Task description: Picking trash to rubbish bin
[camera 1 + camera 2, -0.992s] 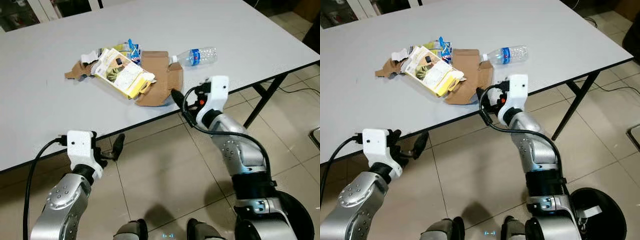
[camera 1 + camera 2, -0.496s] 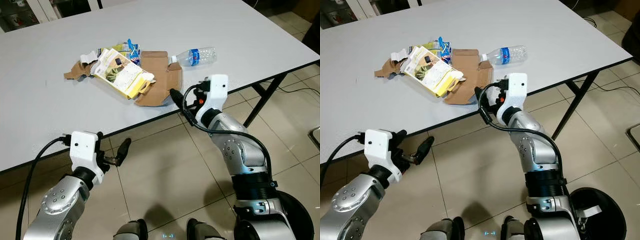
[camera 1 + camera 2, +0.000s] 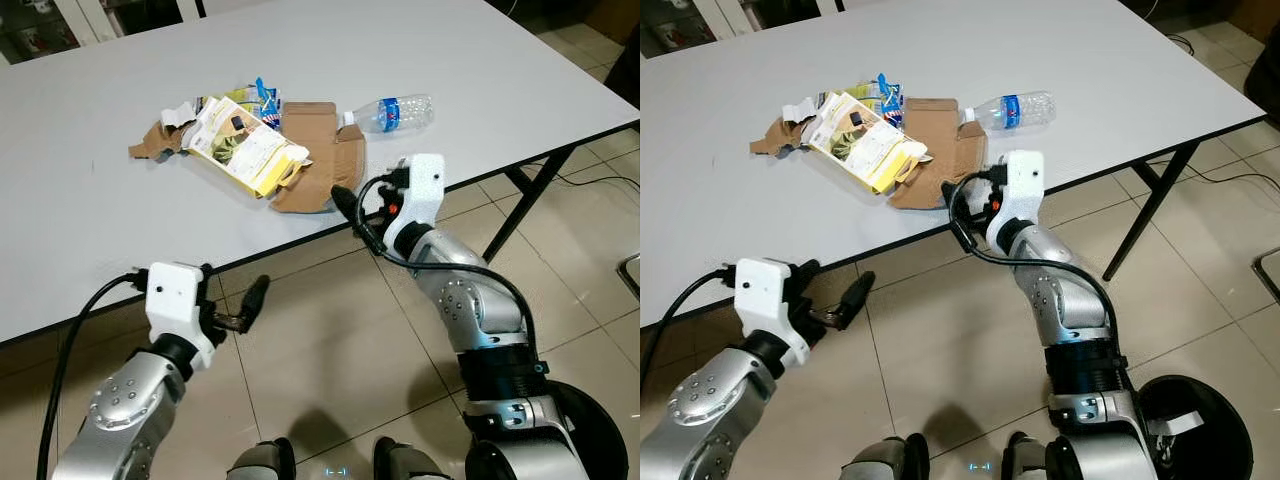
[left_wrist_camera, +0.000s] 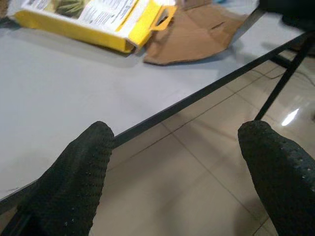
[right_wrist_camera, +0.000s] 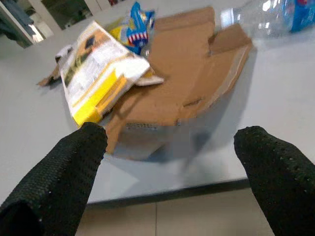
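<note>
right gripper (image 5: 167, 162) w/ fingers apart at desk (image 3: 100, 200) front edge, by the cardboard (image 3: 315, 160). left gripper (image 4: 177, 172) also spread, in front of the edge.

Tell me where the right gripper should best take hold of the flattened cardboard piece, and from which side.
Probably the near edge of the cardboard, which lies close to the table edge facing the robot and looks slightly lifted in the right wrist view. The right gripper, open and level with that edge, could come straight in from the robot's side and slide one finger under. The yellow box overlaps its far left part.
</note>
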Controlling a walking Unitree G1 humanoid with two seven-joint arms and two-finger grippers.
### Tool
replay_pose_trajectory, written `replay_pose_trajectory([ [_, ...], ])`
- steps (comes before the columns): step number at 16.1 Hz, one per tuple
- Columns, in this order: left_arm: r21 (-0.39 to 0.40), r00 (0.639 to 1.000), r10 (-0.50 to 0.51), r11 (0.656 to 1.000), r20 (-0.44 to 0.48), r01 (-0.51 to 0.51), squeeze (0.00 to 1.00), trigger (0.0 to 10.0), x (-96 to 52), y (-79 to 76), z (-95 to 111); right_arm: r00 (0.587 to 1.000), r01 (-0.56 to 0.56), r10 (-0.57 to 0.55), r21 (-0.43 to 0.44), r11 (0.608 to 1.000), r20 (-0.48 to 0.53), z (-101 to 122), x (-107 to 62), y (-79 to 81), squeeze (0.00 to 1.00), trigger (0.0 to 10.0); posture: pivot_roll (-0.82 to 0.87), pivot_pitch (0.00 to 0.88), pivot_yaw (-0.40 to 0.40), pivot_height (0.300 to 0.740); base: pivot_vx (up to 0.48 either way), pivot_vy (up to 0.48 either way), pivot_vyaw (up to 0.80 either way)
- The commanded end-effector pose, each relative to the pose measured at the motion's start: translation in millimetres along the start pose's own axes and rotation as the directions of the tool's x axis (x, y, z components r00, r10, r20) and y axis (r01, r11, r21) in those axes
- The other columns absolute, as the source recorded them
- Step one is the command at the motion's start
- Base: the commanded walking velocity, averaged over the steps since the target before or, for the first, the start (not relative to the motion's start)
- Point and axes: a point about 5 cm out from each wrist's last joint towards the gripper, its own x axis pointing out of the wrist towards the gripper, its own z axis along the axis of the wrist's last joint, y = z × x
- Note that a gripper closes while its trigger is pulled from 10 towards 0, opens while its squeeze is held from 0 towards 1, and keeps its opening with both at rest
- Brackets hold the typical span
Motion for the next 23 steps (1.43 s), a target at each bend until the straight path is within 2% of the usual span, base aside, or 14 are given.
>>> replay_pose_trajectory([
  [1, -0.010, 1.000, -0.006, 1.000, -0.013, 0.006, 0.00, 10.0, -3.3, -2.3, -1, 1.000, -0.018, 0.018, -0.002, 1.000, -0.019, -5, 4.2, 5.7, 0.00, 10.0, 0.04, 0.211, 0.072, 0.740, 0.000, 0.000, 0.00],
  [5, -0.005, 1.000, -0.001, 1.000, -0.013, 0.001, 0.00, 10.0, -6.8, -0.9, 1, 0.997, -0.027, 0.029, 0.028, 0.999, -0.065, -18, 13.5, 8.5, 0.00, 10.0, 0.06, 0.222, 0.080, 0.740, 0.000, 0.000, 0.00],
  [16, -0.010, 0.999, -0.003, 1.000, -0.032, 0.003, 0.00, 10.0, -13.1, -4.5, 1, 0.997, -0.061, 0.062, 0.032, 0.998, -0.036, -21, 31.6, 23.2, 0.00, 10.0, 0.09, 0.243, 0.098, 0.740, 0.000, 0.000, 0.00],
  [22, -0.015, 0.999, -0.007, 1.000, -0.045, 0.006, 0.00, 10.0, -15.7, -7.7, -1, 0.996, -0.085, 0.086, 0.044, 0.995, -0.029, -30, 41.8, 33.8, 0.00, 10.0, 0.11, 0.254, 0.106, 0.740, 0.000, 0.000, 0.00],
  [23, -0.016, 0.999, -0.007, 1.000, -0.047, 0.006, 0.00, 10.0, -16.6, -8.5, -1, 0.995, -0.098, 0.100, 0.056, 0.994, -0.018, -32, 43.3, 36.2, 0.00, 2.5, 0.12, 0.258, 0.110, 0.740, 0.000, 0.000, 0.00],
])
